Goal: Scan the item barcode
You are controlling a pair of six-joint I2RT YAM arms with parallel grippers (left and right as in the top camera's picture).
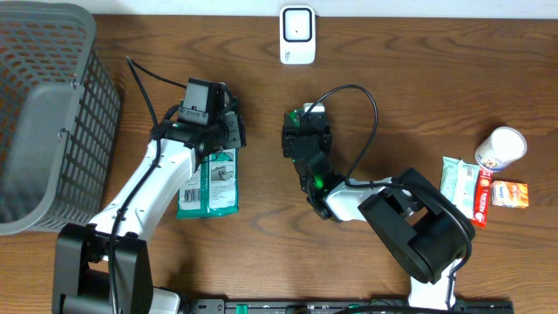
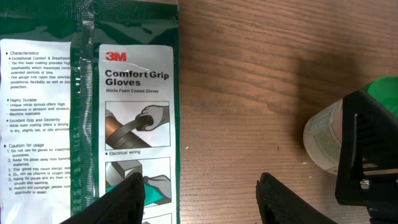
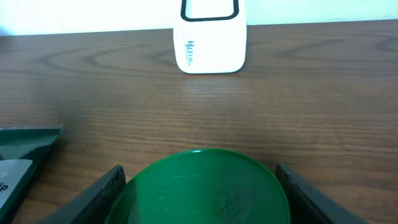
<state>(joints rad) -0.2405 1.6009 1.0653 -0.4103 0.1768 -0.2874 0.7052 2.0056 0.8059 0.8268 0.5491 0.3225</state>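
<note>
Right pincer (image 3: pixel 199 177): partly open, fingers pressed to either side of a green-lidded container (image 2: pixel 322 138), apparently gripped and off the desk (image 1: pixel 410 78).

Container straight in front of the barcode scanner (image 1: pixel 296 35), on the robot's side of it and well apart, with bare wood between. Scanner face turned toward the pincer in the right wrist view. Green lid toward the wrist camera, pale body beyond it. Long axis hard to read. No barcode visible on any exposed side.

Right arm the nearer to the scanner by far. Judged next: open the right pincer and let go of the container. Risk: barcode on a hidden side, or under a finger.

Left pincer (image 2: pixel 199 185): about half open, holding nothing, low over the right edge of a 3M Comfort Grip gloves packet (image 1: pixel 209 187). Packet flat on the desk, left of the scanner and nearer the robot.

Desk: dark wood grain, matte. Plastic basket (image 1: pixel 44 113) far left of the scanner. Wipes pack (image 1: pixel 458 179), white cup (image 1: pixel 501 146) and small boxes (image 1: pixel 510 194) far right of it.
</note>
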